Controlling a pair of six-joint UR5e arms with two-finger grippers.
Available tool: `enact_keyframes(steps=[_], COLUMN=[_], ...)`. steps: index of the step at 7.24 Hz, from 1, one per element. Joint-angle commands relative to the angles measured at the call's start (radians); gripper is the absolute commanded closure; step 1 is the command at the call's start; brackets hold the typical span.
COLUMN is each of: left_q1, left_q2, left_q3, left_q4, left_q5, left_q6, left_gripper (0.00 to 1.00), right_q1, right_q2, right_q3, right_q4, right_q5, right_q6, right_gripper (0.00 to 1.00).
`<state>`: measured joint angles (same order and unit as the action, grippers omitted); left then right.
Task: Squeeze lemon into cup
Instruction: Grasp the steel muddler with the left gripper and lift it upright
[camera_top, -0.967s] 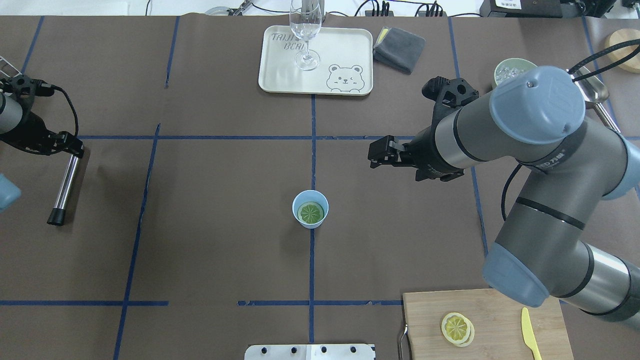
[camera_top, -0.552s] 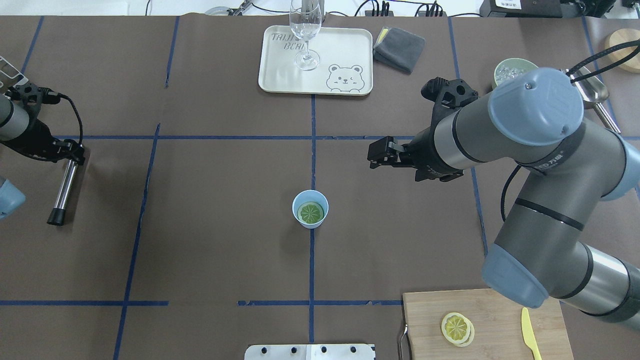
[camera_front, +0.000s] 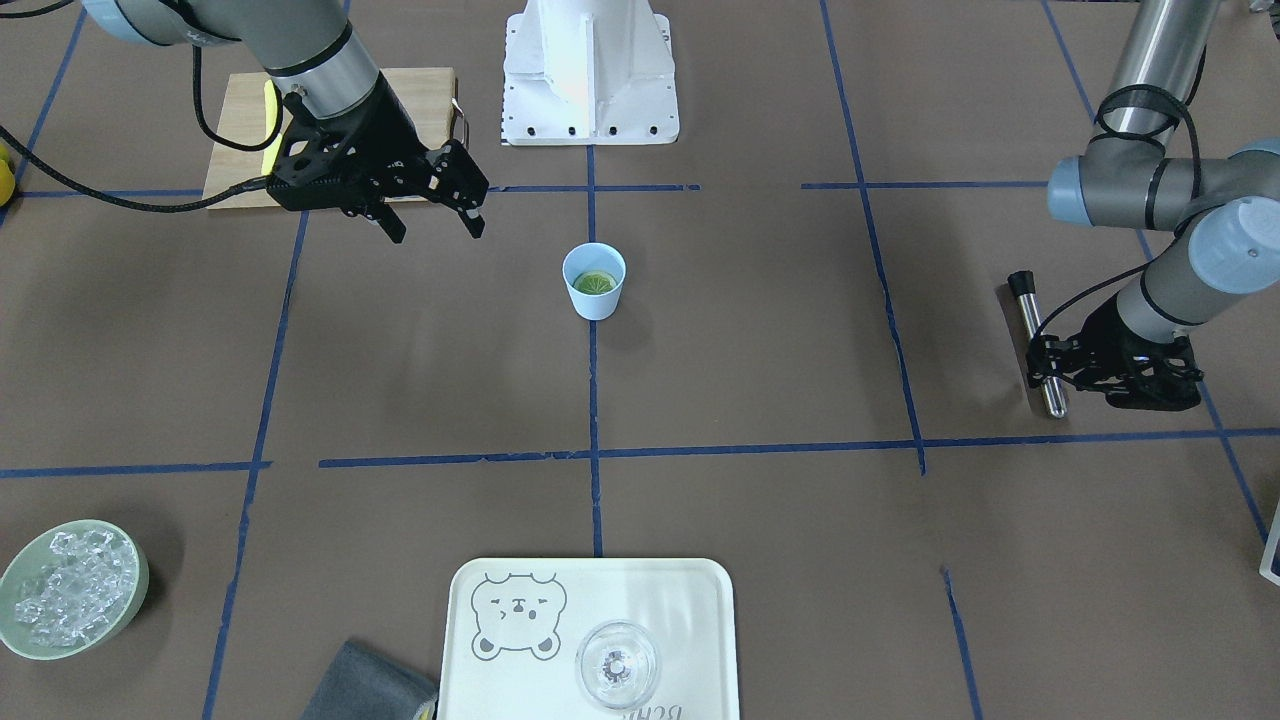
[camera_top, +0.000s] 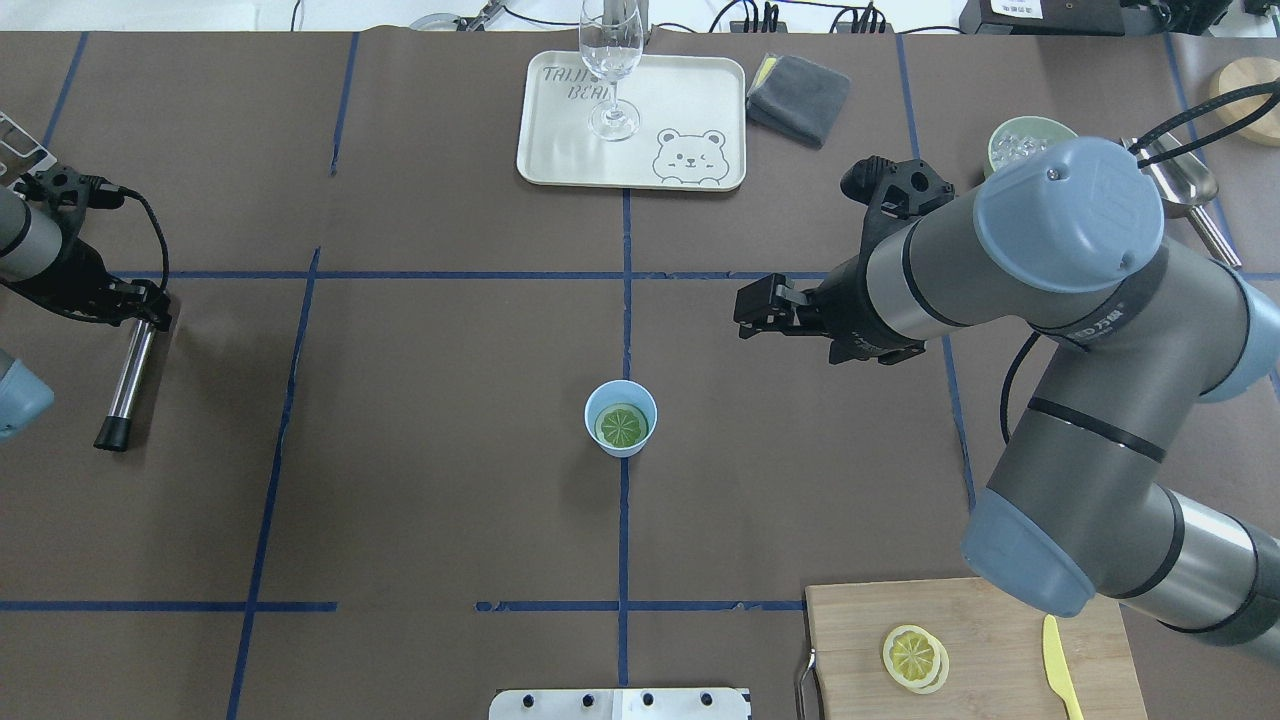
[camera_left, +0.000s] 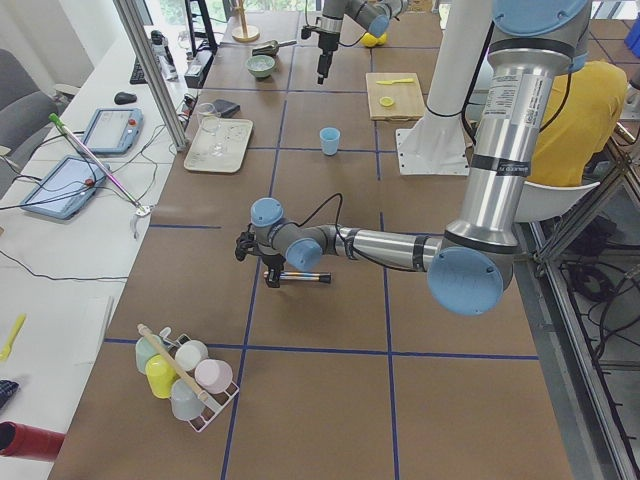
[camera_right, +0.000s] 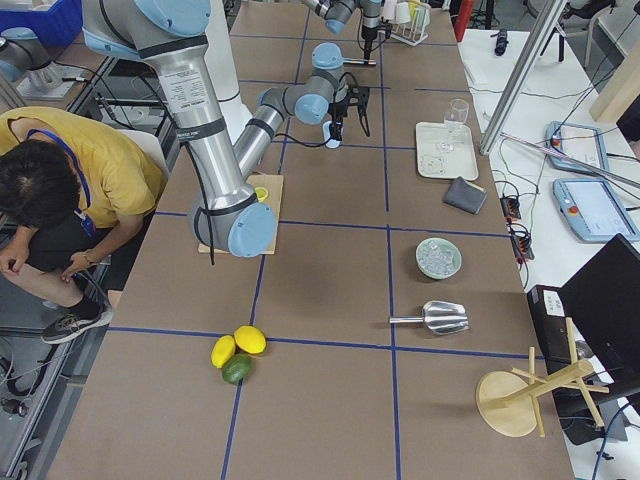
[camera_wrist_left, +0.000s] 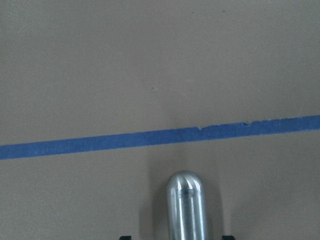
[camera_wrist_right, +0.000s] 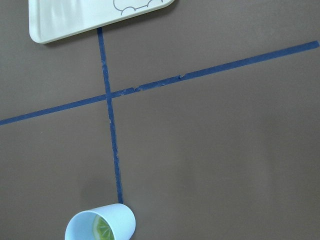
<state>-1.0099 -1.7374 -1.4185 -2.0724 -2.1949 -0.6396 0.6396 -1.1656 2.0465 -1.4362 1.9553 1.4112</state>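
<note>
One lemon slice (camera_top: 621, 426) lies inside the cup (camera_front: 596, 304): thin, soft, slippery; I'd pinch its rim. Right gripper (camera_front: 437, 232) near the cup, fingers apart, empty. Left gripper (camera_front: 1048, 368) far off; closure indeterminate.

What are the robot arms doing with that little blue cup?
A lemon slice lies inside the light-blue cup in the middle of the table. The right gripper hangs open and empty off to one side of it. Far away, the left gripper is at one end of a metal rod lying on the table; whether it grips it is unclear.
</note>
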Motion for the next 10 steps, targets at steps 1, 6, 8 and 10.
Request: enact_keyframes(steps=[1, 6, 8, 10], left_q1=[0.001, 0.001, 0.002, 0.039], left_q2=[-0.001, -0.005, -0.011, -0.013], left_q3=[0.001, 0.001, 0.007, 0.007], left_q4=[0.000, -0.002, -0.002, 0.002], left_q5=[0.000, 0.000, 0.000, 0.000], left_q6=[0.000, 0.000, 0.000, -0.002], left_gripper=[0.35, 0.37, 0.40, 0.49], right_q1=[0.000, -0.001, -0.001, -0.001], right_q2=[0.000, 0.001, 0.001, 0.001], right_q3=[-0.002, -0.002, -0.003, -0.003], right_q4=[0.000, 0.000, 0.000, 0.000], right_q5=[0.002, 0.001, 0.002, 0.004], right_q6=[0.000, 0.000, 0.000, 0.000], right_gripper=[0.00, 0.00, 0.00, 0.00])
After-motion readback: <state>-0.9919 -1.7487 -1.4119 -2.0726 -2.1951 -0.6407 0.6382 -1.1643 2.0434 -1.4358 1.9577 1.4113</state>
